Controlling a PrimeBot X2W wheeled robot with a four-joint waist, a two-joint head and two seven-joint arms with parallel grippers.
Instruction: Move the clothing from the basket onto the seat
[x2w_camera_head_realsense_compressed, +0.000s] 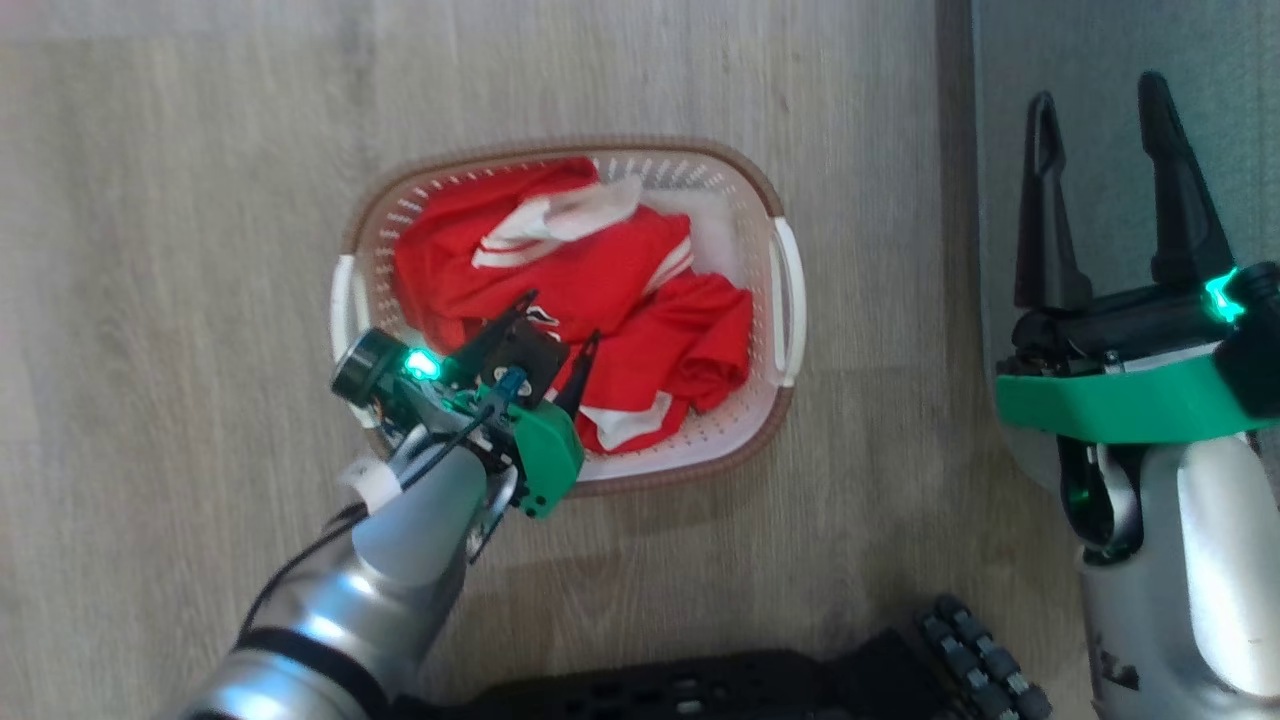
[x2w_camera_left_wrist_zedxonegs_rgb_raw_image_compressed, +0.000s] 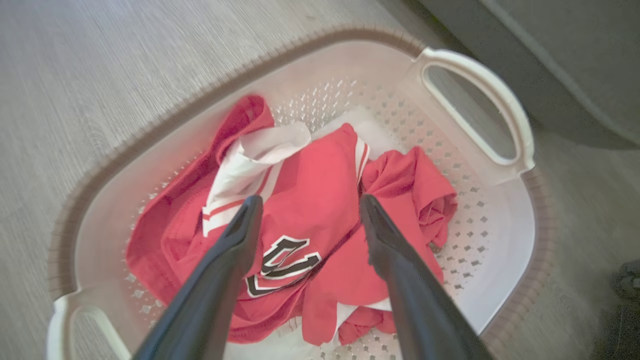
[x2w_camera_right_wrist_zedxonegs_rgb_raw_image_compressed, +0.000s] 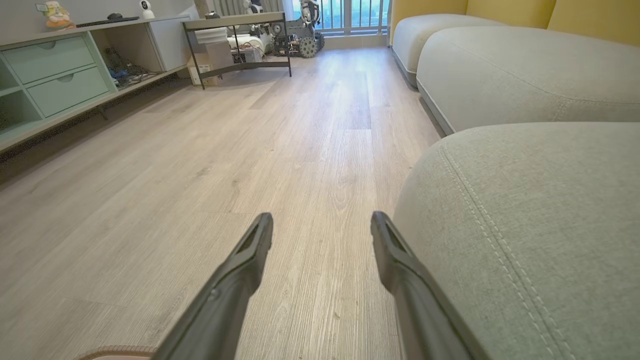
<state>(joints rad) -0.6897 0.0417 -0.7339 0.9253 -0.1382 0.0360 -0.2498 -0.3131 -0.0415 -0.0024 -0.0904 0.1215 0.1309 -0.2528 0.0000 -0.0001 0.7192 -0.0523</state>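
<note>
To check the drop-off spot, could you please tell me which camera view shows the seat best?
The right wrist view: the seat spreads across its right side, rounded edge and stitched seam plain. The head view has just a strip behind the right gripper; the left wrist view, a dim corner.

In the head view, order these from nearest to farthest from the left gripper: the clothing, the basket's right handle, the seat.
1. Clothing, under the left gripper.
2. Right handle, to the gripper's right.
3. Seat, far right, beyond the basket.
</note>
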